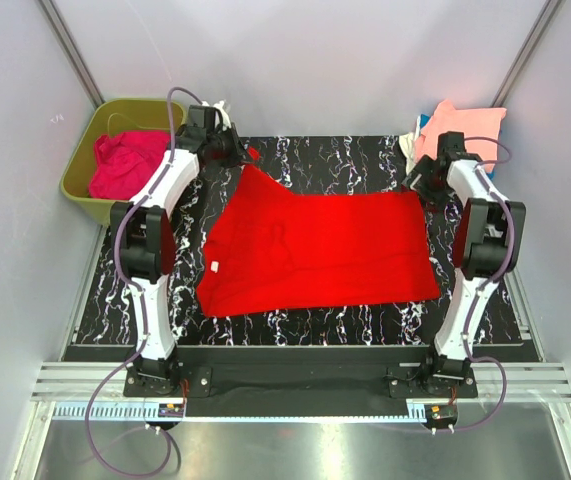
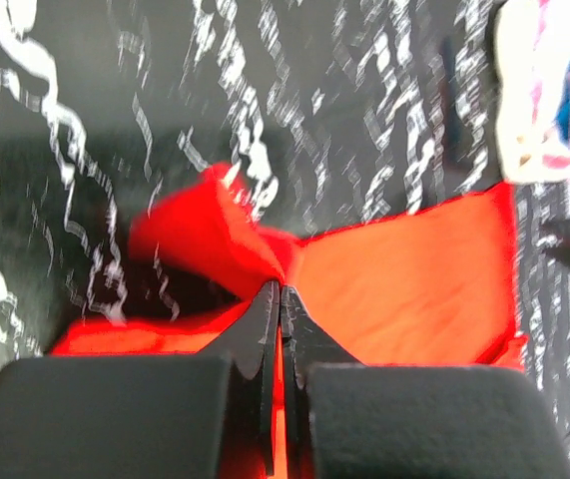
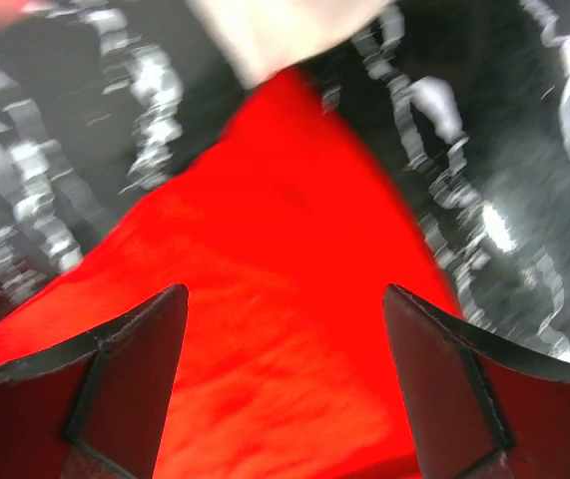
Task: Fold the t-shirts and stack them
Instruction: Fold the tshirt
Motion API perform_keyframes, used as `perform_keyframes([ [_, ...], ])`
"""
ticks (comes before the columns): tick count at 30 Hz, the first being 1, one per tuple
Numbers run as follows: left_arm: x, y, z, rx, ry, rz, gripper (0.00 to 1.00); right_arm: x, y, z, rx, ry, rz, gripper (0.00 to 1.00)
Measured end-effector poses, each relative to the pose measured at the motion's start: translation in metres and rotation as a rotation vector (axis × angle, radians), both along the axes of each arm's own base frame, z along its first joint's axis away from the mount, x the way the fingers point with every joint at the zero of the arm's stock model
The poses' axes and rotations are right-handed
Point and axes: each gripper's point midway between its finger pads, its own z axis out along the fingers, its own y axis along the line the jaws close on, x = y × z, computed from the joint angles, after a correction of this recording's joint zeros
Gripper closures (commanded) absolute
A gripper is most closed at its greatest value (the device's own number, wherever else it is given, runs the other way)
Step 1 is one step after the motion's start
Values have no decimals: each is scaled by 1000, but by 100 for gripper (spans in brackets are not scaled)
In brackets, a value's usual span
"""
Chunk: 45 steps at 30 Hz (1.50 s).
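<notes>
A bright red t-shirt [image 1: 320,250] lies spread across the black marbled table. My left gripper [image 1: 237,152] is at its far left corner, shut on the red cloth [image 2: 364,289], which bunches up at the closed jaws and lifts off the table. My right gripper [image 1: 420,180] hovers open over the shirt's far right corner [image 3: 285,349], jaws wide apart with nothing between them. A magenta-pink t-shirt [image 1: 125,165] lies crumpled in the tub. A pile of peach, white and blue t-shirts [image 1: 460,125] sits at the far right.
The olive-green tub [image 1: 77,175] stands off the table's far left corner. The pile of shirts shows in the left wrist view [image 2: 549,90] and as pale cloth in the right wrist view [image 3: 275,30]. Grey walls enclose the table.
</notes>
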Motion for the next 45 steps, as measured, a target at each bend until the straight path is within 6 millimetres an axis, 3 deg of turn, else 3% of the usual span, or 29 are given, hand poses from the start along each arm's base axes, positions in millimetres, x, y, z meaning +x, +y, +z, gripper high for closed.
perform_keyframes([
  [2,-7,2,-12,15,37,-6,100,3,-14,-20,-24,55,-11,18],
  [5,-11,3,-17,29,53,-16,100,10,-20,-36,-41,96,1,19],
  [16,-12,1,-17,32,44,-43,100,53,-33,-42,-101,55,20,27],
  [23,-17,1,-25,32,64,-50,100,54,-35,-54,-109,71,25,38],
  [26,-19,1,-31,34,78,-51,100,55,-35,-56,-110,66,27,48],
  [28,-21,1,-35,35,87,-51,100,56,-35,-57,-111,59,29,61],
  [34,-25,2,-43,36,106,-53,100,57,-34,-59,-109,38,24,77],
  [37,-27,2,-48,38,117,-53,100,56,-34,-59,-110,32,24,83],
  [45,-32,3,-58,42,141,-53,100,54,-32,-59,-111,26,25,85],
])
